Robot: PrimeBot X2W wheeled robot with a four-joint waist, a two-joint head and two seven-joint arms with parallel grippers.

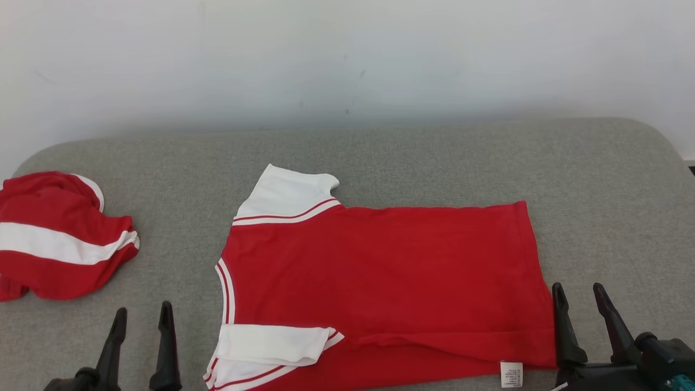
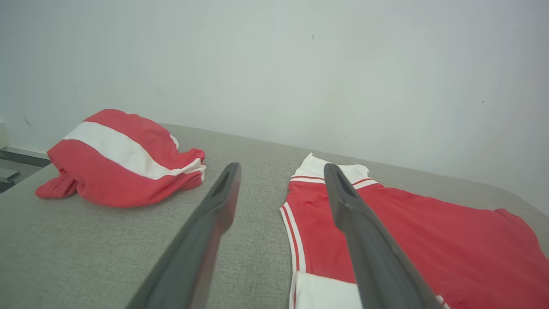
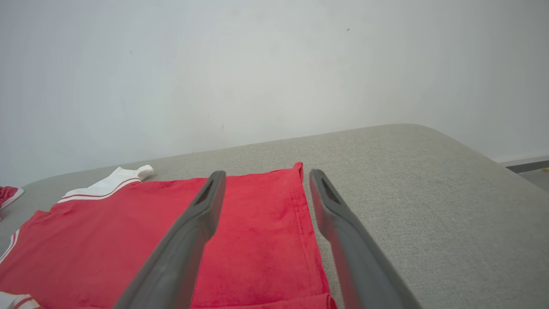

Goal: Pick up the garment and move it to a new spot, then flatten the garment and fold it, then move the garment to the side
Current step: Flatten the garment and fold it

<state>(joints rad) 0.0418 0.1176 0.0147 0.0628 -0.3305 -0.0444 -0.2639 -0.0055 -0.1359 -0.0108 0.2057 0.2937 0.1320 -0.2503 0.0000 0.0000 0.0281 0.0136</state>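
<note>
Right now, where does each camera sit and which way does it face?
Head view: on the head, looking down at the red shirt on the grey surface; left fingers and right fingers at the bottom corners.
Left wrist view: on the left wrist, facing the wall over the shirt's collar end and a bunched garment; own open fingers.
Right wrist view: on the right wrist, over the shirt's hem; own open fingers.
Both wrist views share the far white sleeve.
</note>
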